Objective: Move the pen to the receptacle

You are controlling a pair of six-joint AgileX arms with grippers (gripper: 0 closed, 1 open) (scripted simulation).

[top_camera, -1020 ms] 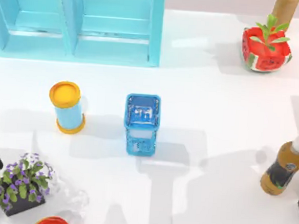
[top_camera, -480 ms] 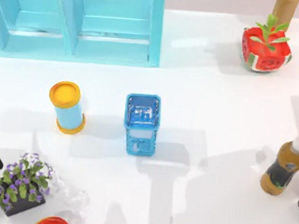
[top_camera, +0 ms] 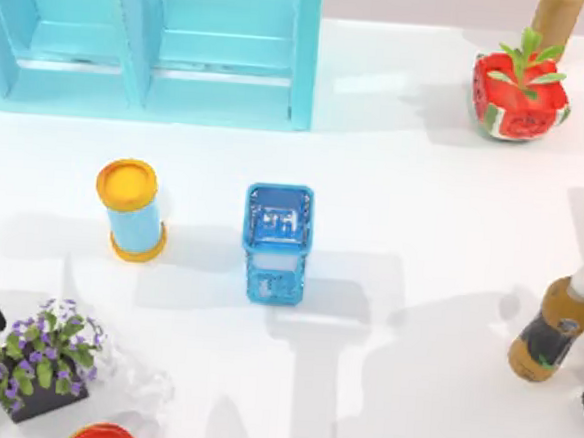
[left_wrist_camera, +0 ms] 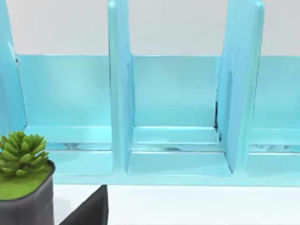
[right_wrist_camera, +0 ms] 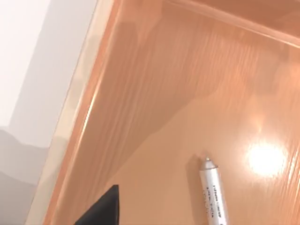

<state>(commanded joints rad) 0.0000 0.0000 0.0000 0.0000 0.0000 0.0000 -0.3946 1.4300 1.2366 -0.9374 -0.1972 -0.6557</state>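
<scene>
A rendered tabletop scene is shown, a plain white table (top_camera: 424,188) dressed like a home or office desk. This is suggested by the household odds and ends set out on it: a light blue shelf unit (top_camera: 154,44) with open compartments, a blue mesh holder (top_camera: 276,240), a yellow-lidded can (top_camera: 130,210), a drink bottle (top_camera: 555,328), a watermelon-patterned plant pot (top_camera: 520,90) and a pot of purple flowers (top_camera: 34,359). A glossy wooden tray (right_wrist_camera: 187,108) is seen in the right wrist view.
</scene>
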